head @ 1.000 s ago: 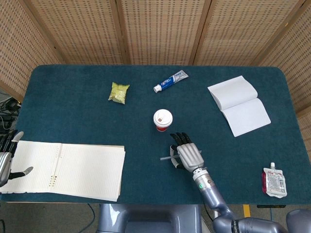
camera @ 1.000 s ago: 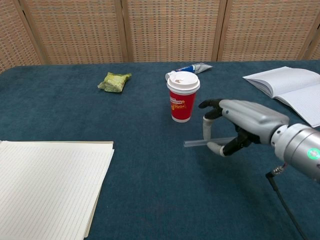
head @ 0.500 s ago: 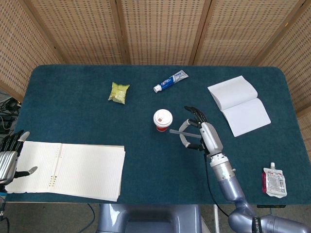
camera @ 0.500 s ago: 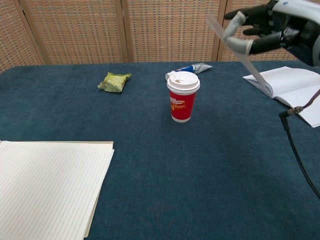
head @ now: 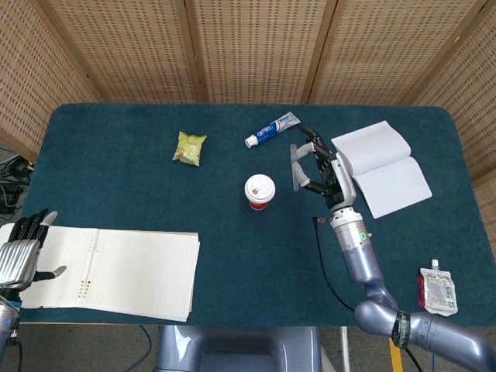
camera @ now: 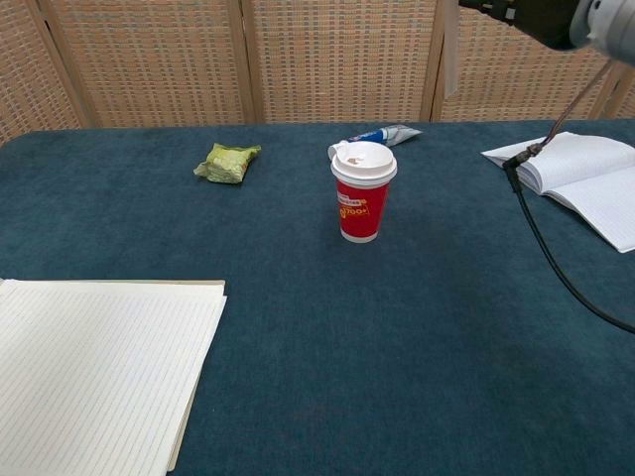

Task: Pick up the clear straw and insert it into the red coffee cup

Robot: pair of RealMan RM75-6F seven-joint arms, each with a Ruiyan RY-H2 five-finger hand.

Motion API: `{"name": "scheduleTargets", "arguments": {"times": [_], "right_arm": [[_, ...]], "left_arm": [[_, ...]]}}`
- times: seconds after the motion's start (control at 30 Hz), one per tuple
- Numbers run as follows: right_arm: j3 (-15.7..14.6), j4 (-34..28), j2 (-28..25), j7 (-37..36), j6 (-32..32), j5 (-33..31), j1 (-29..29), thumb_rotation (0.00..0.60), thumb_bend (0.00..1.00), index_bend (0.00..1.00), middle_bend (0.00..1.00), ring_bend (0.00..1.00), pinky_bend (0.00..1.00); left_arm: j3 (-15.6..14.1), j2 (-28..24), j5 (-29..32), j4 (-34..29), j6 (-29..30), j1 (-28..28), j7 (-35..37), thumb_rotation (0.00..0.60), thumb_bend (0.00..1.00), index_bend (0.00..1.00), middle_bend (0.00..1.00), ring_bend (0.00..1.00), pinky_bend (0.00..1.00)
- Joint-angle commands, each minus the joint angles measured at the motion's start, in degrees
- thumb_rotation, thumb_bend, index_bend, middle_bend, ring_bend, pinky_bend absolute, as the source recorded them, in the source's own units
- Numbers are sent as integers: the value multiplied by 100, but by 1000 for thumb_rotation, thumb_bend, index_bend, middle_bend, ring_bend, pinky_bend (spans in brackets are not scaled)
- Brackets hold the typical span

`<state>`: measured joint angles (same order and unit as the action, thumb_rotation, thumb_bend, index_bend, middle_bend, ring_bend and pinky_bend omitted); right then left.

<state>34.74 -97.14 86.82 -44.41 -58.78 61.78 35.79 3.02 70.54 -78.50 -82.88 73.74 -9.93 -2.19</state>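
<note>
- Teal felt covers the table (head: 155, 167); large lined pad (head: 116, 271) at the near left, open notebook (head: 384, 167) far right, both apart from the work.
- Right hand (head: 322, 167) is raised high to the right of the cup, fingers clamped on the clear straw (head: 294, 167), which hangs close to upright. In the chest view only the straw's lower part (camera: 450, 50) and the dark edge of the hand show at the top.
- Left hand (head: 23, 254) rests by the pad's edge, fingers apart, holding nothing.
- Red coffee cup (head: 260, 191) stands upright mid-table, white lid on; its small sip hole is the target.
- Toothpaste tube (head: 271, 129), green packet (head: 189, 147) and pouch (head: 438, 291) lie well clear.
- Next, I judge: carry the straw left until its lower tip is over the lid hole, keep it vertical, then lower slowly; a tilted entry could tip the cup.
- Half a second ago the straw slanted beside the cup; it has since gone up, farther back, and turned upright.
</note>
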Motion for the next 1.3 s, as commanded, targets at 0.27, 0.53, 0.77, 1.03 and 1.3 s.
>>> {"name": "scheduleTargets", "arguments": {"times": [0.27,0.53,0.77,1.03,1.3], "right_arm": [[48,594,544,-89,152,-152,486,600,609,601,202,0,0],[-21,1033,954,-130,226,-163,750,600,608,602,202,0,0],[-1,1567,1304,-287,407,-157,1031,600,608,604,204,0,0],[18,2043,1532,-409,503,-150,1180,600,608,613,206,0,0],[29,2287,1661,-505,616,-103,1307,600,609,614,206,0,0]], "left_arm": [[39,111,94,152,-49,-44,-23,600,0,0,0,0,0],[25,130,76,152,-20,-49,-81,600,0,0,0,0,0],[5,129,132,117,-83,-62,-191,600,0,0,0,0,0],[3,157,202,153,-190,-100,-218,600,0,0,0,0,0],[21,168,302,194,-280,-126,-229,600,0,0,0,0,0]]}}
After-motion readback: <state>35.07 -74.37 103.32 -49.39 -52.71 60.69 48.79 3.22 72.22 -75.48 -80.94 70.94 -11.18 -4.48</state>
